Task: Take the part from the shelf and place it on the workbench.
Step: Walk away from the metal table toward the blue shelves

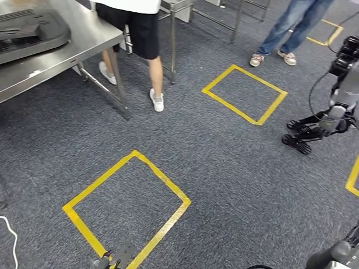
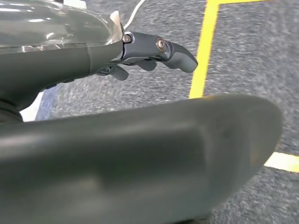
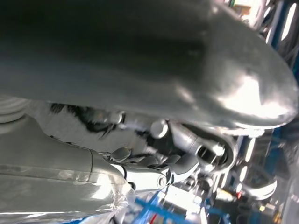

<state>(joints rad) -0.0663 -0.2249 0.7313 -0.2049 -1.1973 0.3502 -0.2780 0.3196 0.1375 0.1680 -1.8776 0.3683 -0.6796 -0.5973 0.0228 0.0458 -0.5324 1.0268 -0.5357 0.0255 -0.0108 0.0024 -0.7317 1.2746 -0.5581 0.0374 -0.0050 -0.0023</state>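
Left hand: The left hand (image 2: pixel 134 46) hangs low over the carpet (image 1: pixel 237 185). Its fingers are stretched out and it holds nothing.
Right hand: The right hand (image 1: pixel 301 134) is out to the side, above the floor. Its fingers are spread and nothing is in it.
Yellow square: A yellow tape square (image 1: pixel 127 210) is on the floor just ahead.
Person: A person (image 1: pixel 142 33) stands close to the table (image 1: pixel 84 33), with feet beside the table leg.
Part: A dark flat part (image 1: pixel 31 31) lies on the table, far off to the left. I cannot tell if this is the part to fetch or one already put down.
What could go wrong: If the robot walks toward the table, I think an arm could bump the person or the table leg. The white cable (image 1: pixel 10 235) on the floor could catch a foot.
Hard to see: The right wrist view is very blurry, with some blue bars that may be the shelf. The part runs off the picture's edge. A second person's legs (image 1: pixel 292 28) stand far back.
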